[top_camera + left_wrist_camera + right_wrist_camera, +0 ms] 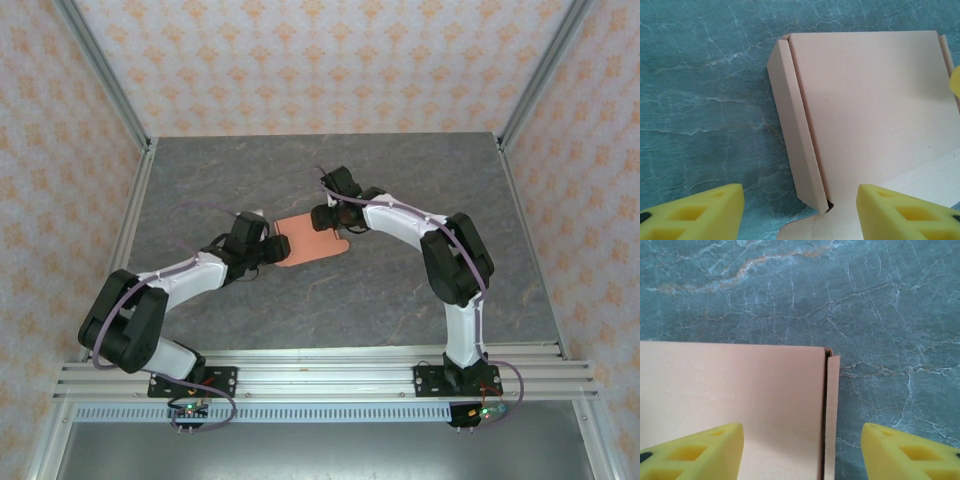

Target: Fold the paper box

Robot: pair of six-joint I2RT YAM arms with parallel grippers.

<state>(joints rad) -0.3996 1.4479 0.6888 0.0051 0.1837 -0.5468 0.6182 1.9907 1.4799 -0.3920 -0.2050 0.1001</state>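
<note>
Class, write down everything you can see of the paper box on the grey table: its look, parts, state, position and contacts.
The paper box is thin, matte salmon-orange card, unprinted. It lies flat on the grey marbled table, partly folded: a broad panel, a narrow side flap creased up along one edge, another narrow flap along another, and a rounded tab at one end. The left gripper and right gripper hang open above it; neither clamps it.

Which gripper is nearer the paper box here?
Too close to call. The left gripper straddles the paper box at one side fold; the right gripper straddles the opposite side fold. Each has one finger over card, one over table.
</note>
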